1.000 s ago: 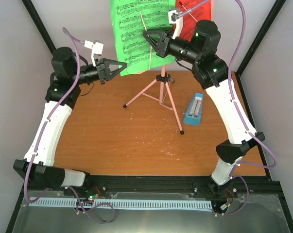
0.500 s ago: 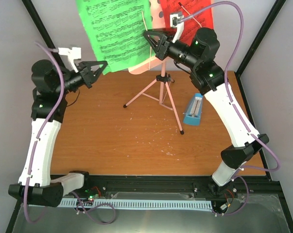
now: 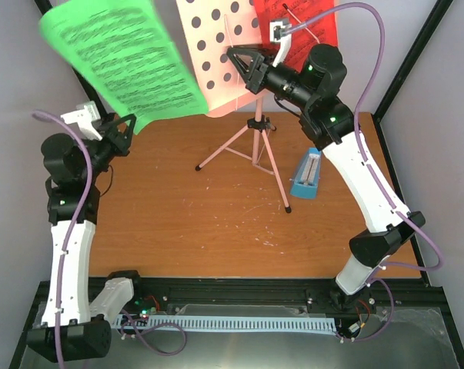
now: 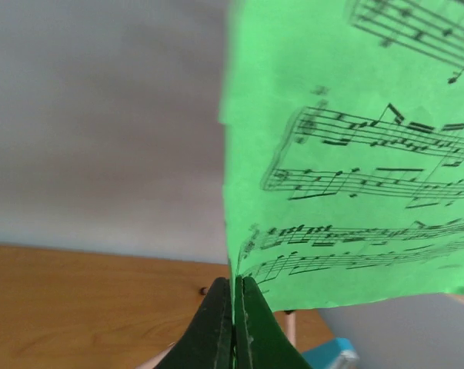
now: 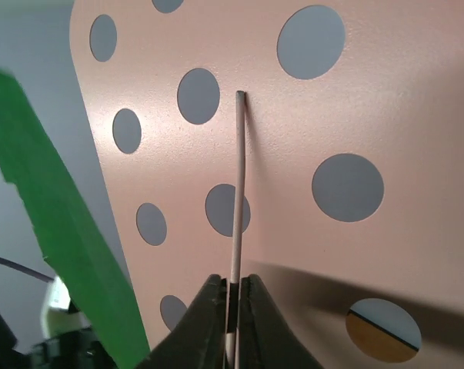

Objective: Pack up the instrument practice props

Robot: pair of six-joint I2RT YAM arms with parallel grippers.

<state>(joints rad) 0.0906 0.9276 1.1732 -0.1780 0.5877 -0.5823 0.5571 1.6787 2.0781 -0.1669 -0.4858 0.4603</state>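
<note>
Holding the green page [image 3: 120, 61] aloft, back-left above the counter [image 3: 216, 231], while the other arm grips the pink stand [image 3: 256, 154].
The left arm stands nearly upright from its near-left base with the wrist tilted up and back. The left fingers [image 3: 124, 127] are clenched on the page's lower corner, and the sheet hangs clear of the stand's hole-punched desk. The right arm arches up and back with the wrist turned left, the right fingers [image 3: 243, 63] pinched on a thin pale rod [image 3: 230, 34] on the desk's face. The red page [image 3: 305, 31] sits on the desk's right side. The blue metronome [image 3: 308, 175] stands near the tripod's right leg. The left wrist view shows the pinch right at the paper's edge; the right wrist view shows the rod between the fingertips.
</note>
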